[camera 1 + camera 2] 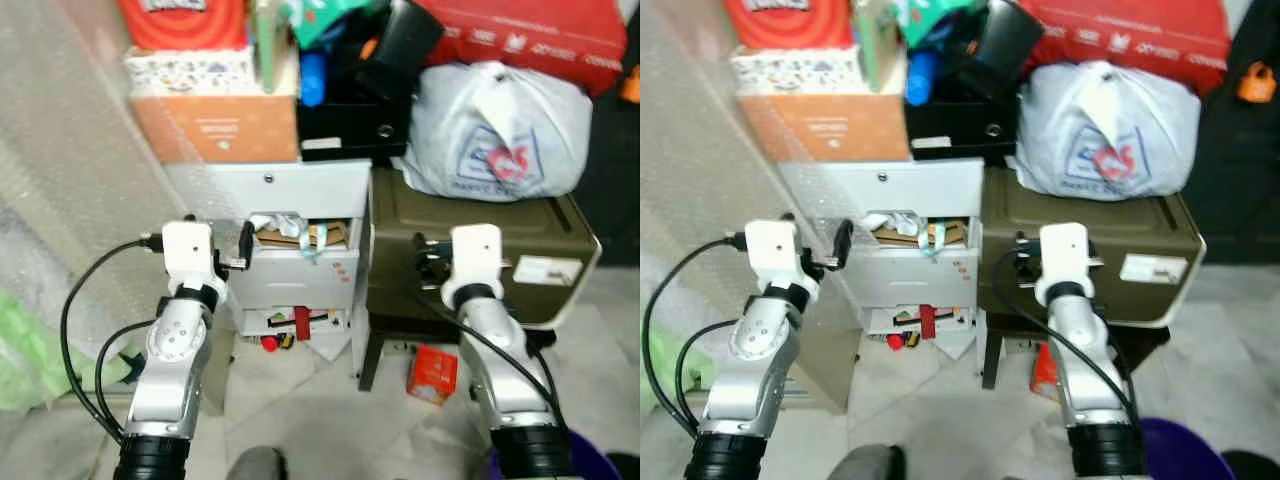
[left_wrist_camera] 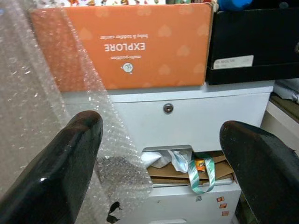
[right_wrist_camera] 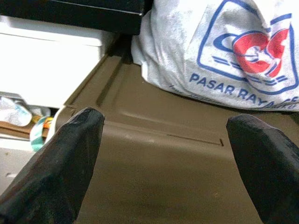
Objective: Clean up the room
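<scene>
A white drawer cabinet (image 1: 300,190) stands in front of me. Its middle drawer (image 1: 295,237) is ajar and stuffed with cardboard, crumpled paper and a green ribbon (image 2: 201,172). The lower drawer (image 1: 295,322) shows red odds and ends. My left gripper (image 2: 161,154) is raised in front of the cabinet, open and empty, with bubble wrap (image 2: 42,93) beside one finger. My right gripper (image 3: 163,158) is open and empty too, held in front of an olive-brown storage box (image 1: 470,240). A small red box (image 1: 433,372) lies on the floor under that box.
On the cabinet sit an orange "EXPLORE" box (image 1: 215,125) and a black box (image 1: 345,125). A white plastic bag (image 1: 500,130) rests on the brown box, a red carton (image 1: 530,30) above it. A green bag (image 1: 20,350) lies at the far left.
</scene>
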{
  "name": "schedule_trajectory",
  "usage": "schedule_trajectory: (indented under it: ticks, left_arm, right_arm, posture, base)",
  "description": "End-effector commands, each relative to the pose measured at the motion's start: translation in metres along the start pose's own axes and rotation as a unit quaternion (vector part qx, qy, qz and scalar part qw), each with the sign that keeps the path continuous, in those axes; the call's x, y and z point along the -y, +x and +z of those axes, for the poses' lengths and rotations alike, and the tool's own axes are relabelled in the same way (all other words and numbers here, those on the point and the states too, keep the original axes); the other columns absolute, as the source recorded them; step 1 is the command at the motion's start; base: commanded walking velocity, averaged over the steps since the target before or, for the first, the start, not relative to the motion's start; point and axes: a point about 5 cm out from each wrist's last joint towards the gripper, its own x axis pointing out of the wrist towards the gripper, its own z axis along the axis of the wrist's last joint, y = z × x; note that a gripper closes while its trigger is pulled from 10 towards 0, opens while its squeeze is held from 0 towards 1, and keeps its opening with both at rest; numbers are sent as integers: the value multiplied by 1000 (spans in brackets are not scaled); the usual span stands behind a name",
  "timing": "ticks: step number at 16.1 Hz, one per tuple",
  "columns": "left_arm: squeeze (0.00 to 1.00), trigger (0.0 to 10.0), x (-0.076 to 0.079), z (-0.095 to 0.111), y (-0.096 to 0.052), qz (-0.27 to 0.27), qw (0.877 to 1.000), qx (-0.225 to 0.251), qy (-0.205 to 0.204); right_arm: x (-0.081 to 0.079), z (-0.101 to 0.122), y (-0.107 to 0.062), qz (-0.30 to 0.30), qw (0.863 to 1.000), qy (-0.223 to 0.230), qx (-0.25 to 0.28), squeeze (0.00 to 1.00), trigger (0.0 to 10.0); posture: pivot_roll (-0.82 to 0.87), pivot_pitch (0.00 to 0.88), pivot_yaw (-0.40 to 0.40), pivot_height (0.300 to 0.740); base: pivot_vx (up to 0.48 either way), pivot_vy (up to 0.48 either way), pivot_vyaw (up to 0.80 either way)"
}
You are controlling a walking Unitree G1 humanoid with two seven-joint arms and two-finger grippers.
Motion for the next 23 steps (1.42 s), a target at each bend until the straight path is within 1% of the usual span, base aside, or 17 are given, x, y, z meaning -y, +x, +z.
schedule_trajectory:
  ticks: [1, 3, 8, 9, 10, 11, 13, 14, 15, 18, 23]
  left_arm:
    - [0, 10000, -1, 2, 2, -3, 1000, -1, 8]
    - [0, 10000, 1, 4, 4, -6, 1000, 1, 7]
    - [0, 10000, 1, 5, 5, -6, 1000, 3, 8]
    - [0, 10000, 2, 5, 6, -14, 1000, 4, 1]
    - [0, 10000, 5, 7, 6, -29, 1000, 7, -6]
    - [0, 10000, 6, 8, 6, -32, 999, 9, -8]
    - [0, 10000, 8, 8, 6, -38, 999, 9, -11]
    - [0, 10000, 9, 8, 6, -41, 999, 10, -13]
    - [0, 10000, 9, 9, 6, -44, 999, 10, -15]
    - [0, 10000, 11, 10, 6, -58, 998, 16, -26]
    - [0, 10000, 14, 12, 5, -68, 997, 23, -34]
  right_arm:
    - [0, 3, 4, -1, 1000, 2, -2, 0, 10000]
    - [-4, 9, 6, 2, 1000, 0, 6, 0, 10000]
    - [-6, 10, 8, 7, 1000, 0, 8, 0, 10000]
    - [-7, 11, 9, 8, 1000, 0, 8, 0, 10000]
    - [-7, 12, 10, 5, 1000, 10, 11, 0, 10000]
    - [-7, 12, 10, 3, 1000, 15, 13, 0, 10000]
    - [-6, 13, 11, -1, 1000, 13, 18, 0, 10000]
    - [-6, 12, 11, -5, 1000, 17, 9, 0, 10000]
    - [-5, 9, 11, -11, 999, 32, 0, 0, 10000]
    - [-5, 10, 11, -10, 1000, 23, 5, 0, 10000]
    - [-6, 12, 13, -9, 1000, 24, 6, 0, 10000]
  posture:
    - [-37, 0, -3, 740]
    - [-38, 0, -6, 740]
    - [-31, 0, -14, 740]
    - [-31, 0, -14, 740]
    - [-30, 0, -15, 740]
    - [-30, 0, -14, 740]
    - [-32, 0, -11, 740]
    - [-32, 0, -11, 740]
    - [-33, 0, -11, 740]
    - [-33, 0, -13, 740]
    - [-31, 0, -17, 740]
  base:
    - [0, 0, 0]
    - [0, 0, 278]
    - [0, 0, 800]
    - [0, 0, 800]
    - [0, 0, 0]
    - [0, 0, 0]
    - [0, 0, 0]
    - [0, 0, 0]
    - [0, 0, -800]
    - [0, 0, -800]
    - [0, 0, -800]
